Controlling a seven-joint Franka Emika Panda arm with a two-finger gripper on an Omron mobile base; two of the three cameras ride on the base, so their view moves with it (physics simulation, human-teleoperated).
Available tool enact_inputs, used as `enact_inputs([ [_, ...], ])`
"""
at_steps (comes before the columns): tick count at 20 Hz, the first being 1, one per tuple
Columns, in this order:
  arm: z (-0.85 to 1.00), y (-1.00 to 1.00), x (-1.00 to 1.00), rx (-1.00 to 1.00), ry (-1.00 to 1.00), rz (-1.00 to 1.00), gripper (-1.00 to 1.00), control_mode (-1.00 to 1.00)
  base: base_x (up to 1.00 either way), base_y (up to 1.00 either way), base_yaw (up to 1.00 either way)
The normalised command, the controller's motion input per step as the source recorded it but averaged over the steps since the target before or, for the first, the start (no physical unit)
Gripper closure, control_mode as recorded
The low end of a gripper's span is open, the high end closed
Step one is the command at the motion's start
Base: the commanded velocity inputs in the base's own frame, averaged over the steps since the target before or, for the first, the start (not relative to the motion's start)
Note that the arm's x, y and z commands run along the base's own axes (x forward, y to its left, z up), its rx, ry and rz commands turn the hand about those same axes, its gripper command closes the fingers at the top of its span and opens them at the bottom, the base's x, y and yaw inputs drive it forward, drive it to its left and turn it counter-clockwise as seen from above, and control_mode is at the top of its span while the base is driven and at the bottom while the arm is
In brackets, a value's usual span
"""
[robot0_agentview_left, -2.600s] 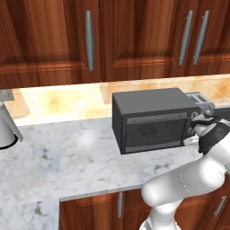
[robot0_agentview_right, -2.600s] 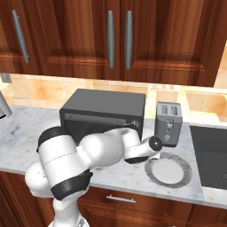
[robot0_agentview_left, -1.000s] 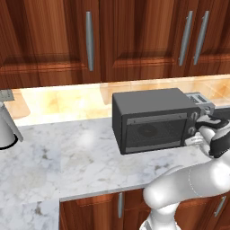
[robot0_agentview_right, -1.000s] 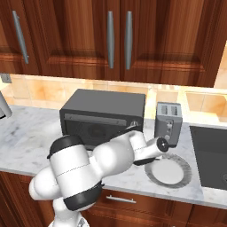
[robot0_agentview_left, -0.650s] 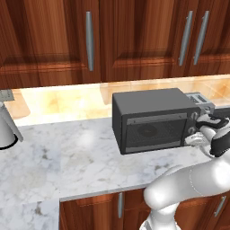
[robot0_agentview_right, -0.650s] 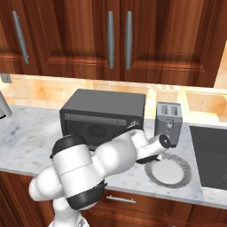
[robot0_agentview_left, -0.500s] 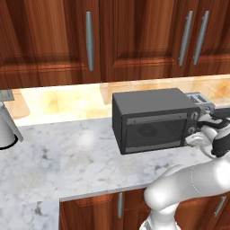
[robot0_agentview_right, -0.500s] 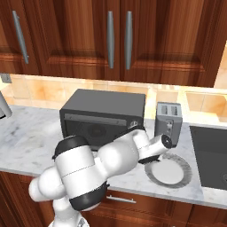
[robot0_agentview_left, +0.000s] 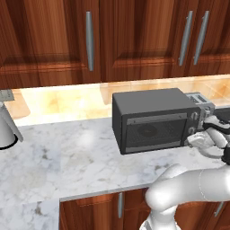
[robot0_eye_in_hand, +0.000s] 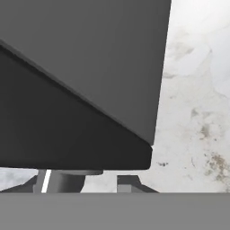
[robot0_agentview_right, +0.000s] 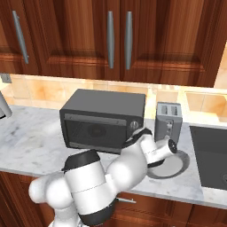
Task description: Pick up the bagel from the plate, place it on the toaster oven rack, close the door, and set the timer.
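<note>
The toaster oven's door [robot0_agentview_left: 155, 132] is closed, its dark window facing me, so the rack and the bagel are hidden. My gripper [robot0_agentview_left: 196, 134] is at the knob column on the oven's right front. In the hand view the gripper [robot0_eye_in_hand: 78, 184] has a grey timer knob [robot0_eye_in_hand: 72, 178] with a white mark between its fingertips [robot0_eye_in_hand: 130, 182], under the dark oven body; it looks open around that knob. In the right base view my hand covers the right end of the door [robot0_agentview_right: 95, 128]. The pale plate [robot0_agentview_right: 177, 166] lies bare on the counter to the oven's right.
A silver slot toaster [robot0_agentview_right: 168, 120] stands just right of the oven, behind the plate. A dark sink [robot0_agentview_right: 213, 155] lies at the far right. A grey and white appliance [robot0_agentview_left: 6, 130] stands at the counter's left end. Wooden cabinets hang overhead.
The hand has edged slightly to the right. The oven, toaster and plate have not moved.
</note>
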Motion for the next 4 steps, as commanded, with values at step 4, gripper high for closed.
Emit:
enact_inputs([
  [4, 0.00, -0.31, -0.12, 0.13, 0.00, 0.00, 1.00, -1.00, 0.00, 0.00, 0.00],
])
